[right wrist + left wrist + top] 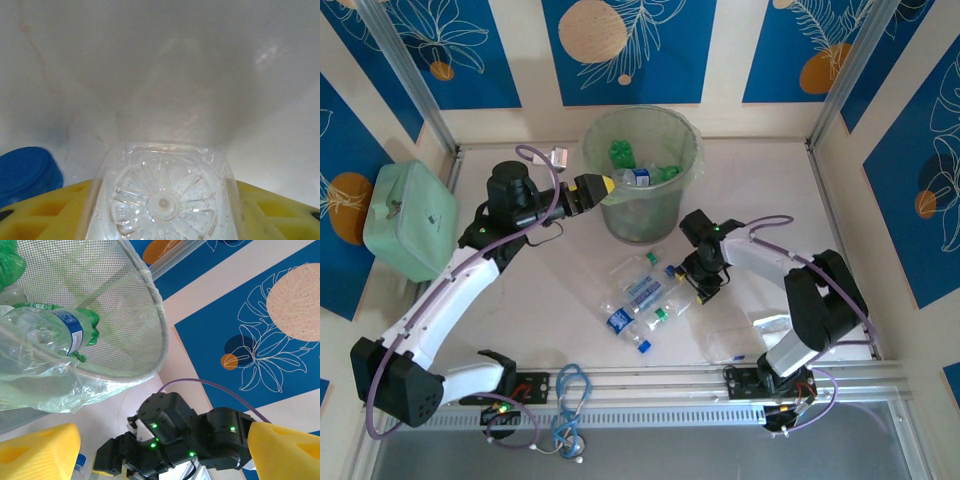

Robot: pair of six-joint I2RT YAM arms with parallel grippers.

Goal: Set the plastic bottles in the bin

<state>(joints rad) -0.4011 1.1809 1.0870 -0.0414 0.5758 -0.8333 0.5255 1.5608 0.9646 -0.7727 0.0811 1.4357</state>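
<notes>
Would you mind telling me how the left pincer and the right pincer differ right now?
The left pincer is raised beside the bin at its rim; the right pincer is low over the table among loose bottles. The left pincer's fingers stand wide apart with nothing between them; the right pincer's fingers flank the base of a clear bottle, though whether they grip it is unclear. Both have yellow fingers.

Pale table [570,290], scattered bottles [642,292], standing bin [642,215]
</notes>
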